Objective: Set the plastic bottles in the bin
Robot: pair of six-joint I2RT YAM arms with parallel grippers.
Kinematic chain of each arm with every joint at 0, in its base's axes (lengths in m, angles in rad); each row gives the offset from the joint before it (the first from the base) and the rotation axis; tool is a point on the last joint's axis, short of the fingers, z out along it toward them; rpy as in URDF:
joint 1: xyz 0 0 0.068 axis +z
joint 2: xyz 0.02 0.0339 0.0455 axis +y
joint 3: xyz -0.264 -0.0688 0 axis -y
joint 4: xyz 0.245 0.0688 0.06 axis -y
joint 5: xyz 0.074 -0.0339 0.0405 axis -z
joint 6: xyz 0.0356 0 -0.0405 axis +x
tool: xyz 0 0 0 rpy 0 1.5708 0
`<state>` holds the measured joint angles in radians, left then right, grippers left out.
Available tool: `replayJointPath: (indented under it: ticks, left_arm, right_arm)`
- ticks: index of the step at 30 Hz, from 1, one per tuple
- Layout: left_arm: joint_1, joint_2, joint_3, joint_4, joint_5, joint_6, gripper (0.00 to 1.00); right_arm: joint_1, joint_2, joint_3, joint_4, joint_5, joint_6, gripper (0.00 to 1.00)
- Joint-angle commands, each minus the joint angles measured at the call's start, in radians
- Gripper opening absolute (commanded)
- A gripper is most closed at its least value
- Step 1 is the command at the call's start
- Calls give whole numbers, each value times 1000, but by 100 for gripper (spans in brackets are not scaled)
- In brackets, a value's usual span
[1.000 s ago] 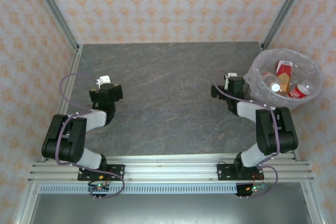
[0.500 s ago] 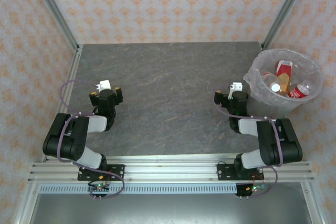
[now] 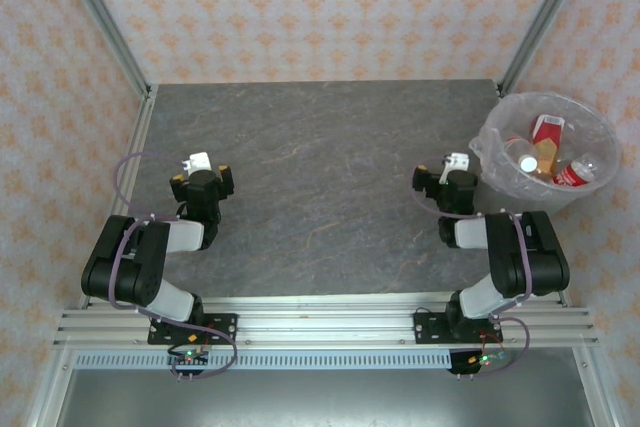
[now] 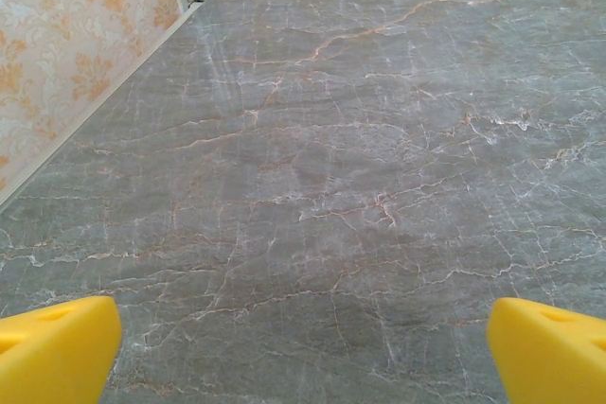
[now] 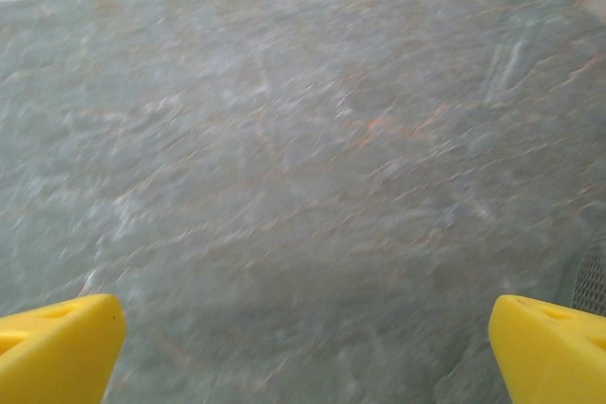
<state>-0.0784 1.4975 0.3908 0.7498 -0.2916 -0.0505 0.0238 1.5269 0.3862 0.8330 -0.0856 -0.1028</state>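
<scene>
1. Top view: bin (image 3: 487, 159) seen at far-right corner of tabletop (image 3: 320, 147); plastic bottles (image 3: 546, 150) lie inside it, red/white labels noted.
2. Wrist views: left hand (image 4: 303, 352) and right hand (image 5: 303, 347) recorded w/ yellow fingers (image 4: 57, 347) spread wide, bare marbled tabletop betw. them.
3. Right wrist view blurred.
4. Patterned walls and alu posts noted around.

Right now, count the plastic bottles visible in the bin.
4: a clear, white-capped bottle at the bin's left, a red-labelled bottle at the bin's far side, an orange-labelled bottle in the middle, a red-banded bottle at the right. More may hide underneath.
</scene>
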Motion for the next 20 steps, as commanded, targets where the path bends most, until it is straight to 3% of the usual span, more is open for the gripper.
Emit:
replayJointPath:
  ticks: [1,20]
  left_arm:
    - [-4,-2,13,35,-22,16,100]
    - [-3,-2,13,32,-20,16,100]
  right_arm:
    - [-33,1,25,-37,10,58,99]
    - [-33,-1,19,-26,-26,44,99]
